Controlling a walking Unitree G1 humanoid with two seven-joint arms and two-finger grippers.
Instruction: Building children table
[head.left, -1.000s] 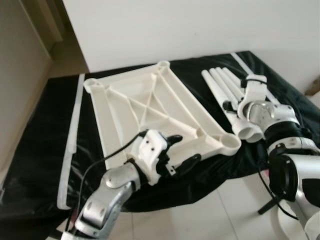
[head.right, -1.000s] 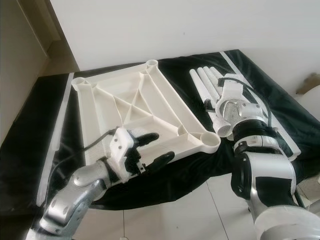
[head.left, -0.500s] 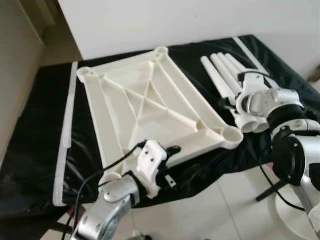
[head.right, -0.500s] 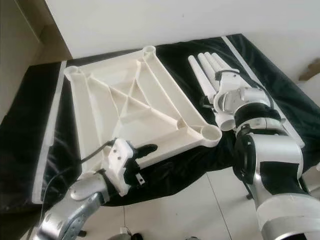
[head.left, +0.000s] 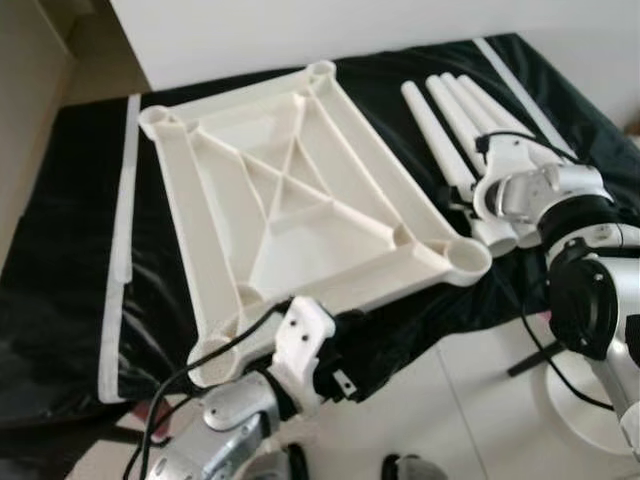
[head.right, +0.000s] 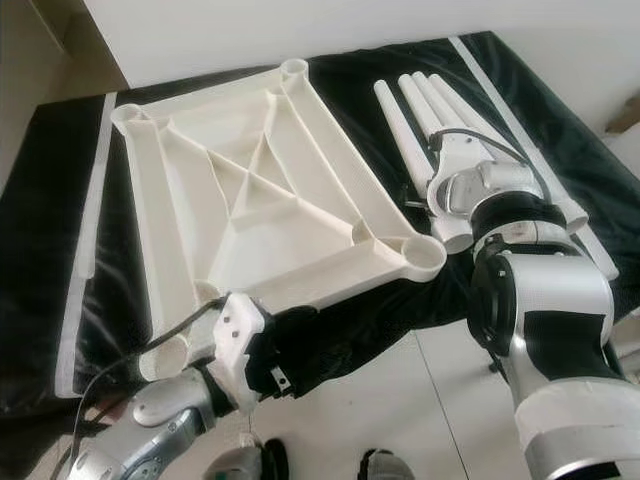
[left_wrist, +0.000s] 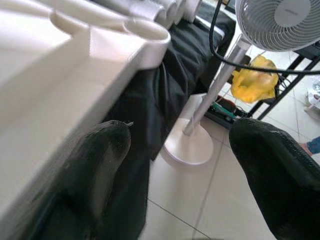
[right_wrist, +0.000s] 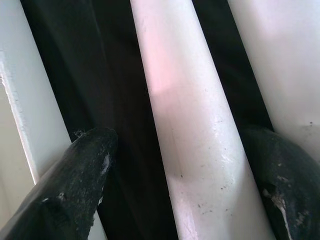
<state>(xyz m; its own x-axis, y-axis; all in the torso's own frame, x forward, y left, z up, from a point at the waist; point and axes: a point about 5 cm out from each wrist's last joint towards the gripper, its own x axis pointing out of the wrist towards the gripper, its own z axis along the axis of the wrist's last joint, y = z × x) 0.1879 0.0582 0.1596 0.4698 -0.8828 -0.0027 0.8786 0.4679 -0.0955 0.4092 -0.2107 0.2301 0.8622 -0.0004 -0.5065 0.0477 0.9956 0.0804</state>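
The white plastic tabletop (head.left: 290, 200) lies upside down on a black cloth, its ribs and corner sockets facing up. Several white table legs (head.left: 440, 120) lie side by side to its right. My right gripper (head.left: 470, 205) rests over the near ends of the legs. In the right wrist view it is open (right_wrist: 185, 165), its fingers (right_wrist: 85, 170) straddling one leg (right_wrist: 190, 125). My left gripper (head.left: 350, 350) hangs in front of the tabletop's near edge, at about table height. In the left wrist view it is open (left_wrist: 180, 145) with nothing between its fingers (left_wrist: 100, 155).
A white standing fan (left_wrist: 280, 22) with a round base (left_wrist: 190, 147) stands on the tiled floor by the right near corner. A yellow bag (left_wrist: 255, 80) lies beyond it. White strips lie on the cloth at the left (head.left: 120, 240) and right (head.left: 520, 90) edges.
My left gripper has drawn back off the tabletop's near rim and come down to about table height. The camera has tilted; the right gripper stays on the legs.
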